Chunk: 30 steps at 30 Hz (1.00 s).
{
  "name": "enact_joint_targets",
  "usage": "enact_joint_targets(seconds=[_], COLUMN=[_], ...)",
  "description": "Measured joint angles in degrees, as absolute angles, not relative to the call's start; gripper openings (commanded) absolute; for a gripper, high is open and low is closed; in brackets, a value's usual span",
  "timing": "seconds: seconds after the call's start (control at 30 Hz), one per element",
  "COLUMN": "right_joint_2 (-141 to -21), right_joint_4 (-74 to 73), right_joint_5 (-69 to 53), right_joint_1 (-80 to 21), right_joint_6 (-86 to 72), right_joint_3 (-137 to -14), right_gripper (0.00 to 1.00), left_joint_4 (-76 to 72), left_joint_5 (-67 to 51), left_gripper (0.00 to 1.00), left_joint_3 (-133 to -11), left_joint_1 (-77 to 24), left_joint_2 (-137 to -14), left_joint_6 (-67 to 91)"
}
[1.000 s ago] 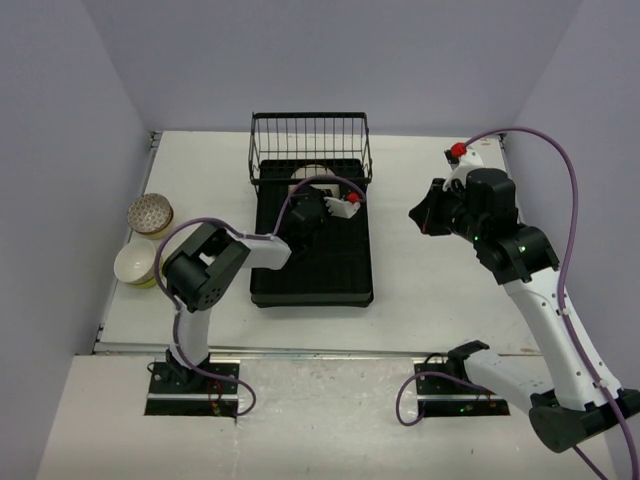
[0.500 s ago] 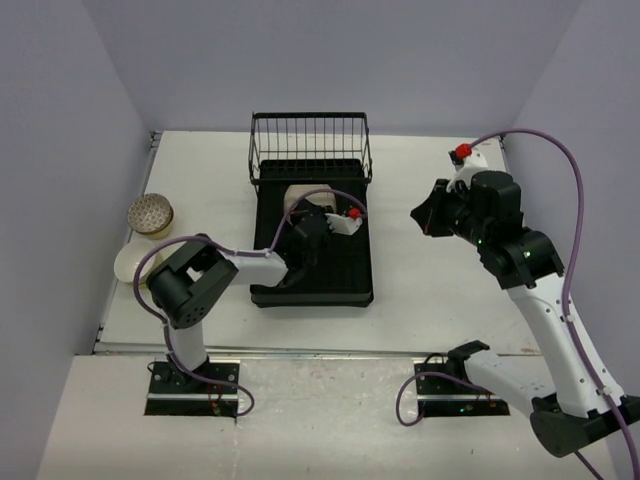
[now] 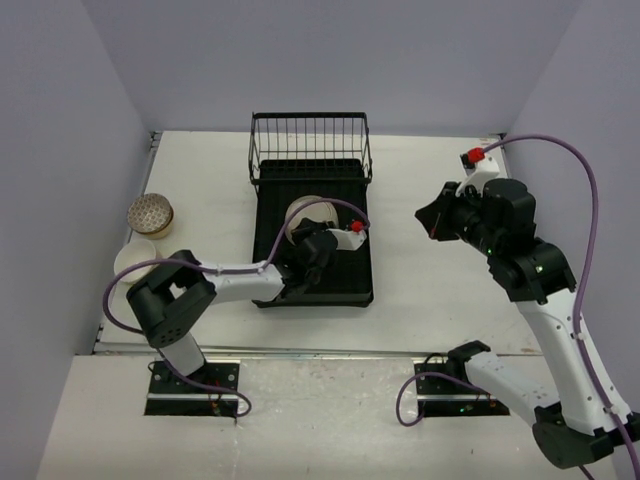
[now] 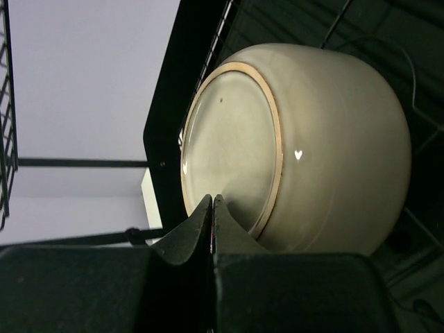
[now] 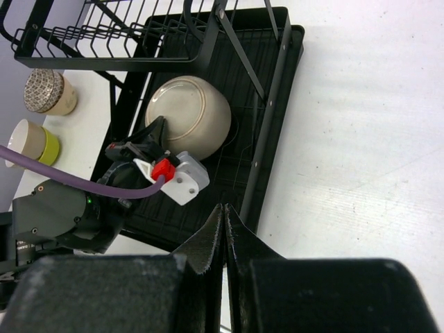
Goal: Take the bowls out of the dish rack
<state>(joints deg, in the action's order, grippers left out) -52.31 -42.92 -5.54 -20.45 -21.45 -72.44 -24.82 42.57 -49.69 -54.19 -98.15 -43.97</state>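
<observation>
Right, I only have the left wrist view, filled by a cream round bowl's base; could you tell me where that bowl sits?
Observer: The cream round bowl lies upside down on the gridded floor of the black plastic dish rack.
Operator: Any bowls out already?
Observer: Two stand on the white table left of it: a net-patterned bowl and a lime-yellow bowl.
Operator: And the right gripper?
Observer: The right gripper is shut, empty, right of the rack.
</observation>
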Motion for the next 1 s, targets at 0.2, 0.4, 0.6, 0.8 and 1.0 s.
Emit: enact_joint_targets(seconds=[0.2, 0.4, 0.6, 0.8, 1.0], right_joint_2=[-51.4, -51.2, -50.2, -49.5, -50.5], right_joint_4=[-42.9, -43.1, -43.7, -44.8, -46.5], right_joint_5=[-5.6, -5.7, -6.0, -8.6, -11.8], right_joint_1=[-20.4, -20.4, -20.4, -20.4, -20.4], right_joint_6=[-21.5, -21.5, -21.7, -22.9, -23.1], right_joint_3=[-72.4, -72.4, -72.4, -69.6, -66.1], right_gripper=[0.0, 0.0, 0.0, 0.0, 0.0], left_joint_4=[-18.9, -13.2, -6.3, 2.2, 9.6], left_joint_5=[46.5, 50.5, 55.1, 57.7, 58.8], left_gripper=[0.0, 0.0, 0.0, 0.0, 0.0], left_joint_3=[-46.8, -45.3, -45.1, -44.9, -44.1], left_joint_1=[-56.7, -61.2, -66.3, -69.0, -69.0], left_joint_2=[-93.6, -90.6, -89.0, -86.1, -82.4], left_joint_6=[-39.2, -33.5, -27.4, -20.0, -12.8])
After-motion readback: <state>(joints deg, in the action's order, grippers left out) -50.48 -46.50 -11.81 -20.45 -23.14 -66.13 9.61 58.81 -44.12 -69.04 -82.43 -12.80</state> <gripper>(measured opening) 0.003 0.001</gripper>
